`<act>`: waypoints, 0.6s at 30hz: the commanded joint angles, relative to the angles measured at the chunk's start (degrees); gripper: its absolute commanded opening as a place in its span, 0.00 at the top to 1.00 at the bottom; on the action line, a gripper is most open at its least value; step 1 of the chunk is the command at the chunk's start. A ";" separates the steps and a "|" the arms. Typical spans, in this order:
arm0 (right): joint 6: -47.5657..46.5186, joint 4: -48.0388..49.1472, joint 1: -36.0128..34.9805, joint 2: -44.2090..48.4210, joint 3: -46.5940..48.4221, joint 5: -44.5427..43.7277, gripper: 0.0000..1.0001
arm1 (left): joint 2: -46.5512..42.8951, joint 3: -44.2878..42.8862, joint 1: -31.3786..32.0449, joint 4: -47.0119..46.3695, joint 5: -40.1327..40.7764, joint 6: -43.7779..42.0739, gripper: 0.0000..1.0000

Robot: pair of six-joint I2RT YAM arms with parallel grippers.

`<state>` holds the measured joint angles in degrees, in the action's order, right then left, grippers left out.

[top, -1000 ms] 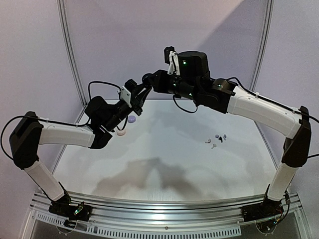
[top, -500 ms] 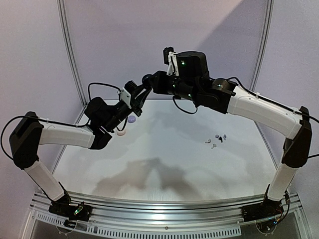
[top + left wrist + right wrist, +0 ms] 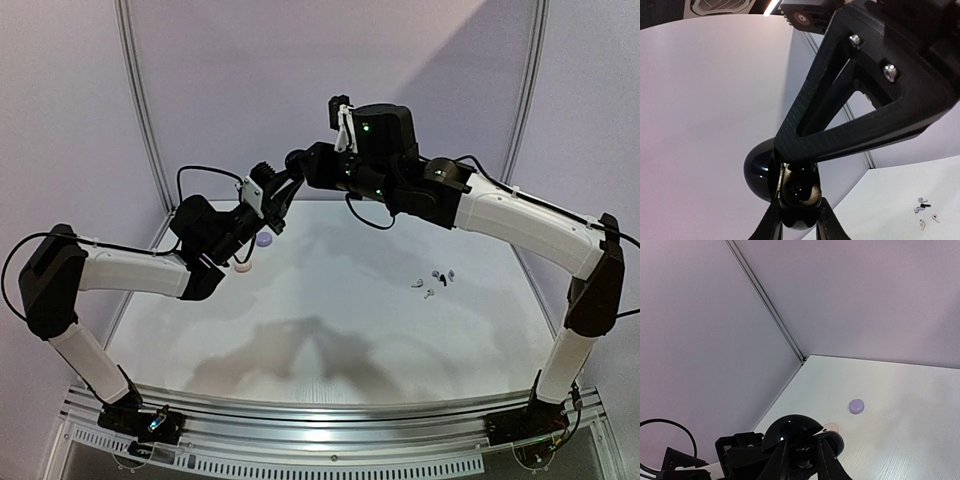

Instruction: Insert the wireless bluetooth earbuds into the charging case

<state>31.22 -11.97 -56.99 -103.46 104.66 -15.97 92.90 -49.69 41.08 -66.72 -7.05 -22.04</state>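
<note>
- Two grippers met at the black charging case (image 3: 757, 170).
- The left gripper (image 3: 799, 207) was clamped on it.
- The right gripper (image 3: 801, 444) touched its inside; how far open, I could not tell.

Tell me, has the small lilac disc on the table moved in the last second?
No. The lilac disc lies at the same spot, just as far from the metal corner post and the white disc beside it.
</note>
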 commanded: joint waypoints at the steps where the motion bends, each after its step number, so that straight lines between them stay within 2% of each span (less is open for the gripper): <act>1: -0.05 -2.14 0.70 -2.08 1.17 -4.26 0.78 | -1.68 0.56 -0.39 -3.99 -0.96 1.25 1.00; 9: -1.86 -2.33 0.66 -2.53 2.28 -5.28 0.81 | -1.80 0.52 -0.56 -3.33 -1.66 4.32 1.00; 18: -6.03 -3.64 0.95 -0.82 5.20 -3.74 0.64 | -2.89 1.04 -1.31 2.29 -0.64 12.49 1.00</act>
<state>28.01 -13.78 -56.58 -104.97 108.14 -19.18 92.36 -49.69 40.47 -66.61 -7.46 -14.46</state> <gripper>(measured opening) 0.342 0.203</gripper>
